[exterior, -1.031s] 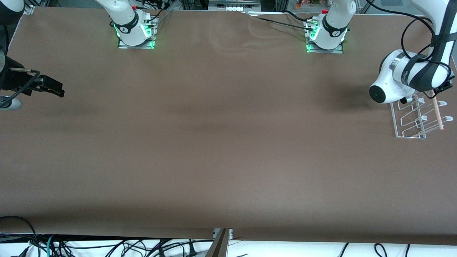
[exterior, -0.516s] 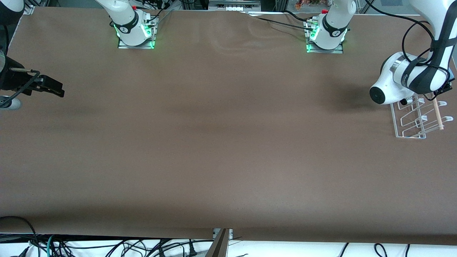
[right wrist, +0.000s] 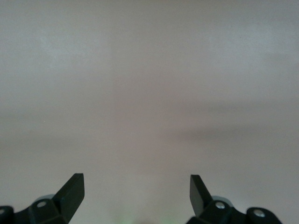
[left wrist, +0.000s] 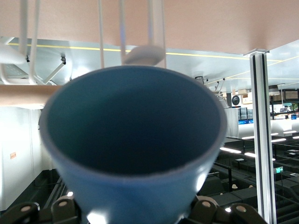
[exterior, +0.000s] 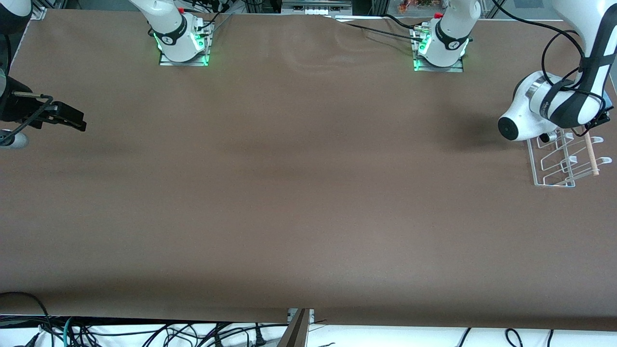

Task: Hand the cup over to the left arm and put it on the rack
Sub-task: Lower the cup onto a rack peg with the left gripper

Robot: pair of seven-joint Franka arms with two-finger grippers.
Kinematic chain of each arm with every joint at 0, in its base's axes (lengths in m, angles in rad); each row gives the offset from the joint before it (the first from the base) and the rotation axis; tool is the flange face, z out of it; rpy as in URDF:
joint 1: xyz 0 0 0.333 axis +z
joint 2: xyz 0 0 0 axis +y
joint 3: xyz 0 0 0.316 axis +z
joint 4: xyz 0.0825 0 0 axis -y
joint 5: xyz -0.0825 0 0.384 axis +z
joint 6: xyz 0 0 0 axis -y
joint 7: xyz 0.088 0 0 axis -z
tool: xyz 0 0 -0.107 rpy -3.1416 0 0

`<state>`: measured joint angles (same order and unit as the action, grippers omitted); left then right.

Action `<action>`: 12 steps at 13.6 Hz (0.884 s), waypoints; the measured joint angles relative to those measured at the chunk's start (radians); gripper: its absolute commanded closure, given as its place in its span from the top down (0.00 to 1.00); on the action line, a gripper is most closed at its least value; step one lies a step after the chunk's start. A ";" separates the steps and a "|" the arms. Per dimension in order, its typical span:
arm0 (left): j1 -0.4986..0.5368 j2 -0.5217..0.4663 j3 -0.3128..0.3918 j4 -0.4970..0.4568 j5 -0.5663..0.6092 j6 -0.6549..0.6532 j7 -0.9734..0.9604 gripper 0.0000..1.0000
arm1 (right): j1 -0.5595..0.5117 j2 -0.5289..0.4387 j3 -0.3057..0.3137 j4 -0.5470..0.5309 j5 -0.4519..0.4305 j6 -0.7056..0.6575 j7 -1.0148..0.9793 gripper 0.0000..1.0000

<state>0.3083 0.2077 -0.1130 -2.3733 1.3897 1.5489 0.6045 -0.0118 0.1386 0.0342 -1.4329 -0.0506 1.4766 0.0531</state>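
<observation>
In the left wrist view the light-blue cup (left wrist: 133,154) fills the frame, mouth toward the camera, held in my left gripper, whose fingers are hidden by it. The rack's clear loop pegs (left wrist: 156,28) and wooden dowel (left wrist: 23,95) are close around the cup's rim. In the front view the left wrist (exterior: 554,103) hangs over the end of the rack (exterior: 554,164) farther from the front camera; the cup is hidden there. My right gripper (exterior: 79,123) waits open and empty over the right arm's end of the table; its fingers (right wrist: 74,189) stand wide apart.
The rack with its dowel (exterior: 591,156) stands at the left arm's end of the table, close to the edge. A black cable (exterior: 559,43) loops off the left arm. The brown table (exterior: 299,193) is bare in the middle.
The left wrist has shifted slightly over the rack, a little downward. The right arm has not moved.
</observation>
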 measured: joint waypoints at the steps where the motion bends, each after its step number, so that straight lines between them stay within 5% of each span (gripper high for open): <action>1: 0.004 0.001 0.000 -0.002 0.008 0.003 -0.004 0.00 | 0.000 0.000 0.000 0.000 0.000 0.000 0.000 1.00; 9: 0.010 0.008 0.000 -0.003 0.021 0.021 -0.035 0.00 | -0.002 0.003 0.000 0.000 0.000 0.000 0.000 1.00; 12: 0.012 0.028 0.000 -0.004 0.021 0.020 -0.069 0.08 | -0.003 0.004 0.000 0.000 0.000 0.000 0.001 1.00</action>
<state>0.3204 0.2358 -0.1129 -2.3778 1.4104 1.5694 0.5358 -0.0152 0.1425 0.0340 -1.4333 -0.0506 1.4765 0.0536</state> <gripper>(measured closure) 0.308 0.000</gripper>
